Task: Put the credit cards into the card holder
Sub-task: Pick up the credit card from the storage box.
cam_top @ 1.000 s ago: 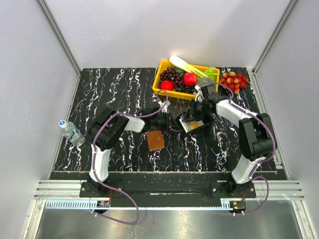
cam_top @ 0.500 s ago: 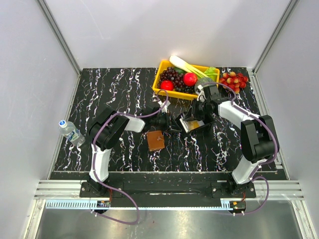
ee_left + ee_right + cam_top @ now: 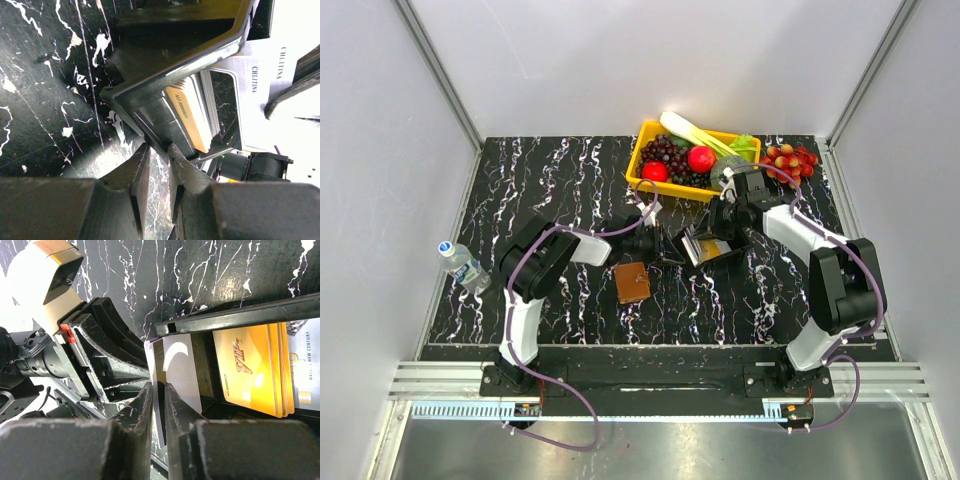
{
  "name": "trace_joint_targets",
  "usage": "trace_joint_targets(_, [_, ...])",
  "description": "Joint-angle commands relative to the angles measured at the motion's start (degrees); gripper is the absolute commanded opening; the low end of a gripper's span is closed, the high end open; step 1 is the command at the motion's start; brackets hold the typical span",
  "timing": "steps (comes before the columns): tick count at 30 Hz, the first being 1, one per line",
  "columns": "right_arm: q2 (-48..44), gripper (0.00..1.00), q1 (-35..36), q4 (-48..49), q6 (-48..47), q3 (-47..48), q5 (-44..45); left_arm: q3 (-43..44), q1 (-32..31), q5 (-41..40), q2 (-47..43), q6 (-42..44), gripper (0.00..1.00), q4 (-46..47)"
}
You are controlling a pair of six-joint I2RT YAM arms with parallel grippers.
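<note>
The brown card holder (image 3: 631, 282) lies shut on the table, near the left arm. A small black box (image 3: 706, 250) holds the credit cards: an orange stack (image 3: 250, 370), and a white one with a chip (image 3: 306, 375) beside it. My left gripper (image 3: 663, 245) (image 3: 159, 150) is shut on the box's wall (image 3: 165, 80) at a corner. Over the box, my right gripper (image 3: 713, 236) (image 3: 159, 387) is shut on a white credit card (image 3: 177, 367) that stands on edge between its fingers.
At the back stands a yellow basket (image 3: 637, 160) of fruit and vegetables. A bunch of red grapes (image 3: 790, 162) lies to its right. A water bottle (image 3: 463, 263) lies at the table's left edge. Grey walls close in both sides.
The right wrist has shifted slightly to the right, and its jaws have narrowed onto the white card. The left arm, box and card holder have stayed put.
</note>
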Motion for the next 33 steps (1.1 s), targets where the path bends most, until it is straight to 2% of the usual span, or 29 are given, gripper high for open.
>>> trace_joint_targets(1, [-3.70, 0.17, -0.04, 3.23, 1.23, 0.43, 0.33, 2.37, -0.93, 1.60, 0.53, 0.28, 0.22, 4.34])
trace_joint_targets(5, [-3.35, 0.18, -0.04, 0.42, -1.66, 1.84, 1.31, 2.37, -0.93, 1.78, 0.61, 0.28, 0.22, 4.26])
trace_joint_targets(9, [-0.37, 0.19, 0.05, -1.96, -3.16, 3.07, -3.86, 2.54, -1.01, 1.78, 0.88, 0.19, 0.22, 4.34])
trace_joint_targets(17, [2.72, 0.21, 0.05, 1.20, -1.23, 1.49, -10.03, 2.81, -1.01, 1.78, 0.97, -0.25, 0.22, 4.70])
trace_joint_targets(21, [2.02, 0.19, 0.05, 1.11, -1.06, 1.14, -6.88, 2.63, -1.01, 1.78, 0.96, -0.42, 0.22, 4.96])
trace_joint_targets(27, [-0.62, 0.14, 0.05, -0.55, -1.67, 1.22, 3.31, 2.19, -1.01, 1.77, 0.79, -0.60, 0.22, 5.40])
trace_joint_targets(33, [0.25, 0.08, 0.05, -2.22, -2.98, 2.01, 7.28, 2.02, -1.01, 1.60, 0.96, -0.77, 0.22, 5.75])
